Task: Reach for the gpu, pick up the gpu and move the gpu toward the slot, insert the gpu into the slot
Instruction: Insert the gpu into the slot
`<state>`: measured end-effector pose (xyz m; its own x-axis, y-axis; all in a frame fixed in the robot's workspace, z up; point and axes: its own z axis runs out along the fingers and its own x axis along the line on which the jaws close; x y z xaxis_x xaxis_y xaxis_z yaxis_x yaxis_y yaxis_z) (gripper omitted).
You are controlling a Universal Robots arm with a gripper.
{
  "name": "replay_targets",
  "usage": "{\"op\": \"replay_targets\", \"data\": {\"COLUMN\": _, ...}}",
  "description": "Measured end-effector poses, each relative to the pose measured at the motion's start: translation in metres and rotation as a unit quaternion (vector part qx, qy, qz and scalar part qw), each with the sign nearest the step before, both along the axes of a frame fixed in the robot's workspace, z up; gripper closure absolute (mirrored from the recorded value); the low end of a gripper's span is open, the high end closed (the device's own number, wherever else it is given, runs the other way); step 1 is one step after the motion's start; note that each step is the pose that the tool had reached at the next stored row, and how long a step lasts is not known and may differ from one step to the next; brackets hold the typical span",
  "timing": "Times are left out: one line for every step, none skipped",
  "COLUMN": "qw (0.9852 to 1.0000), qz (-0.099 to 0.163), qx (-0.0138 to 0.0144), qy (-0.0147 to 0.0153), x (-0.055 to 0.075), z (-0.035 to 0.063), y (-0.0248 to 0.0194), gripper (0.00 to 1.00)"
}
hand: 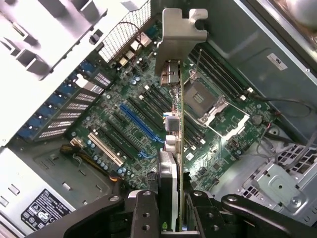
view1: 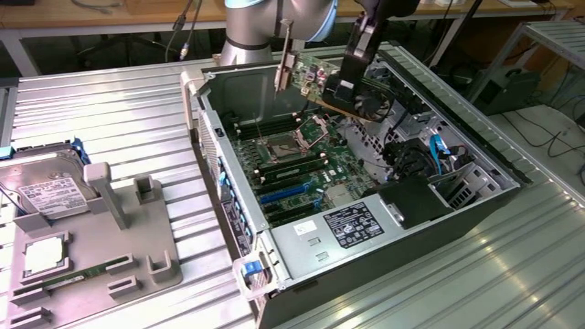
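Ribbed metal table (view1: 109, 116) with the open pc case (view1: 498, 161) lying on it, and a hard drive (view1: 46, 192) parked at the exterior view's left. Inside the case, the blue slot (hand: 139, 120) sits bare. Further back, the end effector (view1: 350, 88) is clamped on the gpu (view1: 314, 72), which hangs upright above the motherboard, well apart from the slot. Imo for this carry, keep the card's bottom edge parallel to the slot, with no tilt and the silver bracket (hand: 181, 34) clear of the case wall.
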<state>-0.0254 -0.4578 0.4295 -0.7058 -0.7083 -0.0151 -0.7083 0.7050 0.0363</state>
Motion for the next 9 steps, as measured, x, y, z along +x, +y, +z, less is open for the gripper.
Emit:
{"op": "replay_targets", "data": {"qw": 1.0000, "qz": 0.007, "qx": 0.0000, "qy": 0.0000, "x": 0.0000, "z": 0.0000, "y": 0.0000, "gripper": 0.72}}
{"op": "replay_targets", "data": {"qw": 0.9999, "qz": 0.013, "qx": 0.0000, "qy": 0.0000, "x": 0.0000, "z": 0.0000, "y": 0.0000, "gripper": 0.72}}
{"op": "replay_targets", "data": {"qw": 0.9998, "qz": 0.019, "qx": 0.0000, "qy": 0.0000, "x": 0.0000, "z": 0.0000, "y": 0.0000, "gripper": 0.72}}
{"op": "replay_targets", "data": {"qw": 0.9997, "qz": 0.025, "qx": 0.0000, "qy": 0.0000, "x": 0.0000, "z": 0.0000, "y": 0.0000, "gripper": 0.72}}
{"op": "replay_targets", "data": {"qw": 0.9995, "qz": 0.032, "qx": 0.0000, "qy": 0.0000, "x": 0.0000, "z": 0.0000, "y": 0.0000, "gripper": 0.72}}
{"op": "replay_targets", "data": {"qw": 0.9990, "qz": 0.044, "qx": 0.0000, "qy": 0.0000, "x": 0.0000, "z": 0.0000, "y": 0.0000, "gripper": 0.72}}
{"op": "replay_targets", "data": {"qw": 0.9984, "qz": 0.056, "qx": 0.0000, "qy": 0.0000, "x": 0.0000, "z": 0.0000, "y": 0.0000, "gripper": 0.72}}
{"op": "replay_targets", "data": {"qw": 0.9981, "qz": 0.062, "qx": 0.0000, "qy": 0.0000, "x": 0.0000, "z": 0.0000, "y": 0.0000, "gripper": 0.72}}
{"op": "replay_targets", "data": {"qw": 0.9977, "qz": 0.068, "qx": 0.0000, "qy": 0.0000, "x": 0.0000, "z": 0.0000, "y": 0.0000, "gripper": 0.72}}
